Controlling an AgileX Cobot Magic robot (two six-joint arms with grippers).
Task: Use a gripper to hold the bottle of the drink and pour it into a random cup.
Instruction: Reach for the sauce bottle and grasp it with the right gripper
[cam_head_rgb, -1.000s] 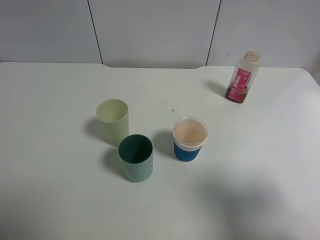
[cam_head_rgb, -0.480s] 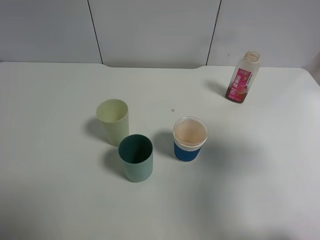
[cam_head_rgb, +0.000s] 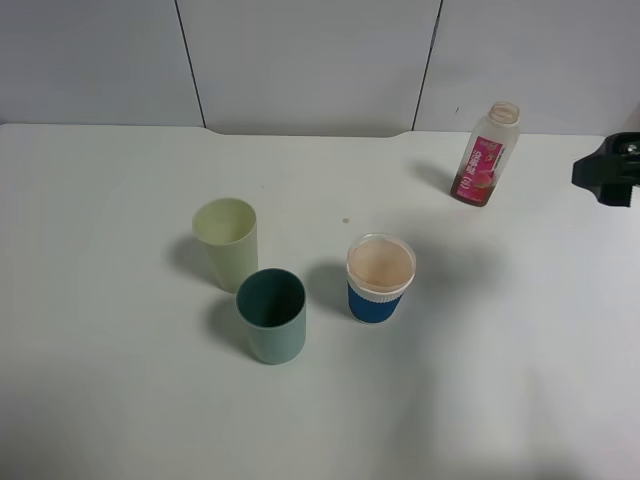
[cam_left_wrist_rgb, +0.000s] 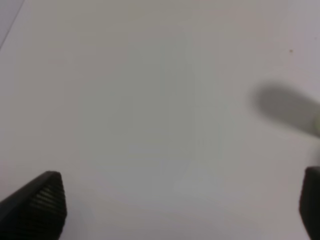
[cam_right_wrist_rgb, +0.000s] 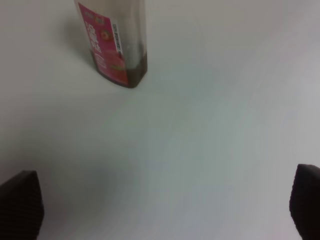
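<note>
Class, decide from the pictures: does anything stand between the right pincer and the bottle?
Nothing visible does. Only bare table lies between the open right pincer and the upright bottle.

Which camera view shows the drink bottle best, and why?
Exterior high: the bottle stands whole, open neck to base. The right wrist view shows only its labelled lower part. The left wrist view misses it.
</note>
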